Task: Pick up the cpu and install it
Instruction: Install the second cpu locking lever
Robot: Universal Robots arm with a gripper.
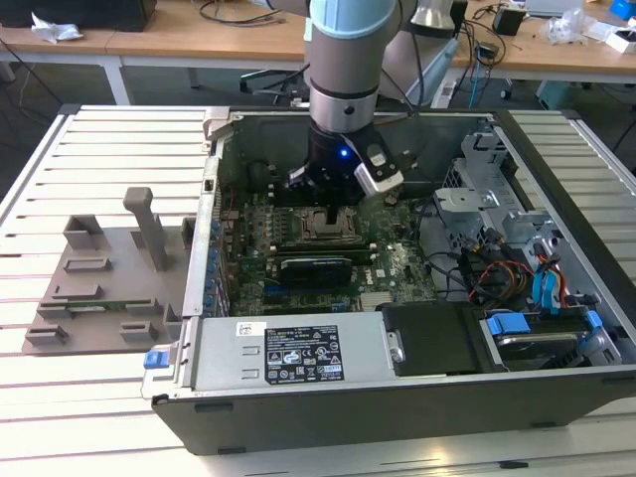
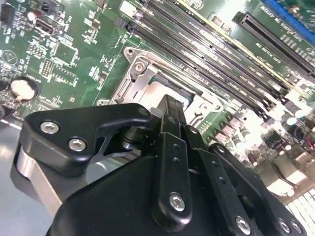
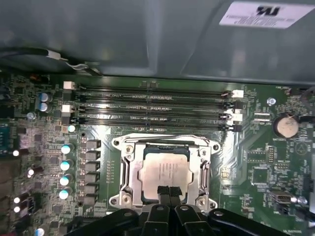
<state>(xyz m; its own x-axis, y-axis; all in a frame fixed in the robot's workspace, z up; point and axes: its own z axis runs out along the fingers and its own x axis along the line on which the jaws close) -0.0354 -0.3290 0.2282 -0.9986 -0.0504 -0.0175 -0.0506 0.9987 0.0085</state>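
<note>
The cpu (image 3: 164, 172) is being seen lying flat inside the socket frame (image 3: 127, 169) on the motherboard (image 3: 256, 162), lower centre of the first wrist view. The tool (image 3: 169, 191) is being held directly above its near edge, fingertips pressed together, gripping nothing.
</note>
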